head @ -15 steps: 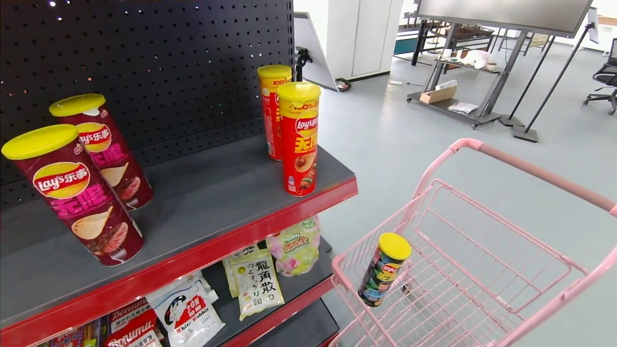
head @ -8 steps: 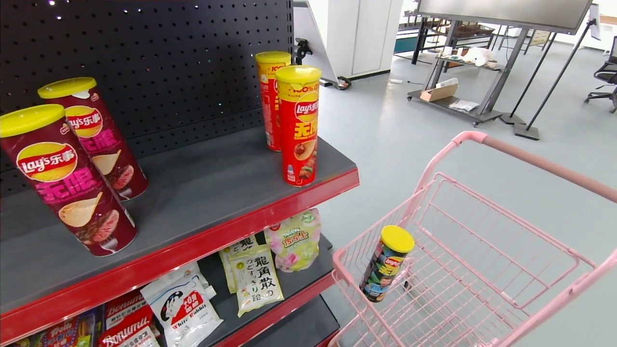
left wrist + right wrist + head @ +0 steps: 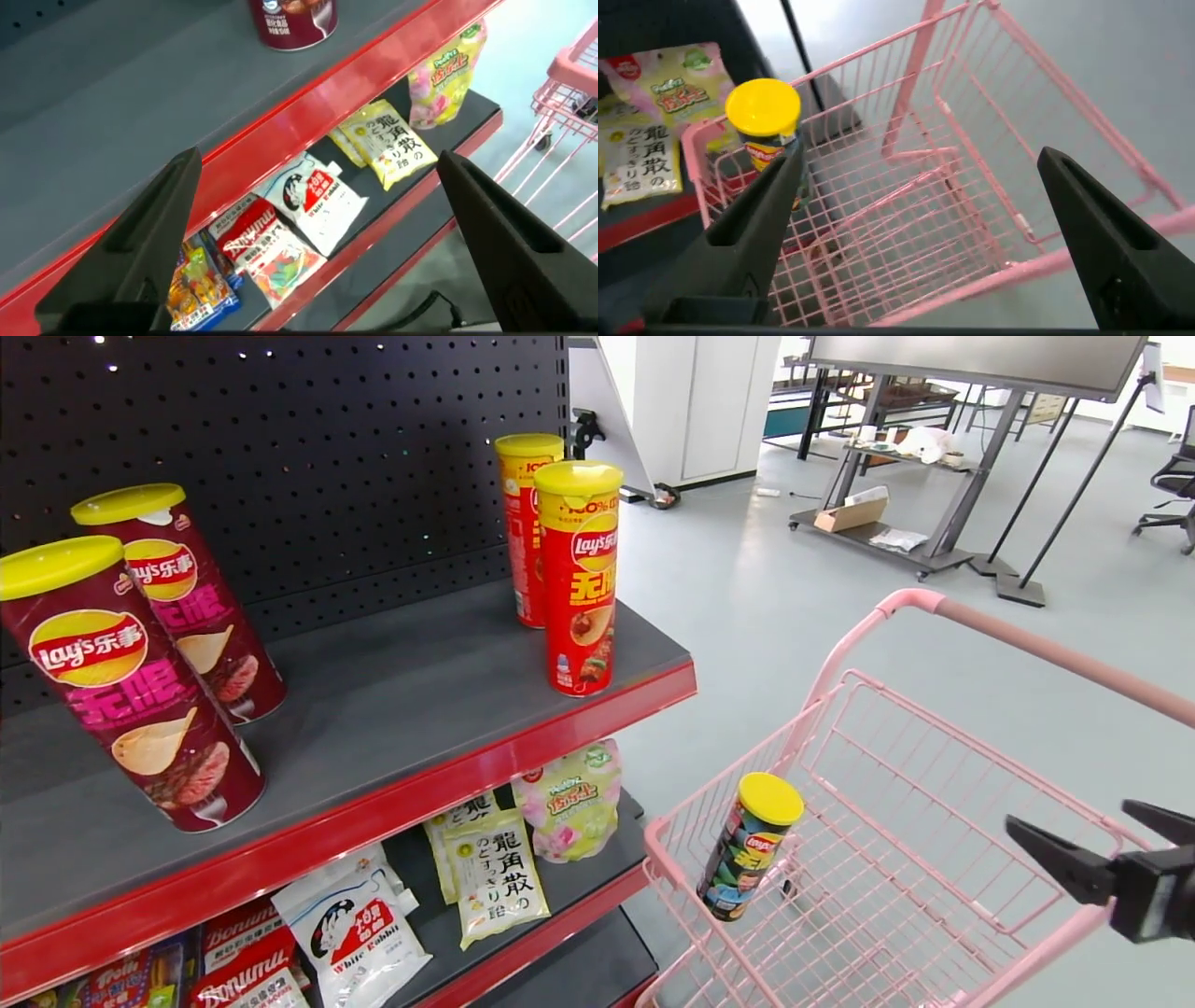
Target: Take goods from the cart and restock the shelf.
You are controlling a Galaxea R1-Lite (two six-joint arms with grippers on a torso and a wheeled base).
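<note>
My right claw [image 3: 1067, 814] looks matt black plastic. At four o'clock the cart [image 3: 1027, 654] is smooth pink-coated metal wire; its can [image 3: 747, 859] is glossy, with a yellow plastic lid. At nine o'clock the shelf [image 3: 401, 709] is matt grey, its front edge glossy red

We find the yellow-lidded cardboard chip can [image 3: 747, 849] upright in the pink wire cart [image 3: 1027, 655] (corner nearest the shelf); the cart stands right of the grey metal shelf [image 3: 401, 709].

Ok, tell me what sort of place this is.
Probably a mock shop aisle set up inside an office or lab: a red-edged shelf stocked with chip cans and snack bags, a pink shopping cart beside it, and a big screen on a stand and an office chair behind.
</note>
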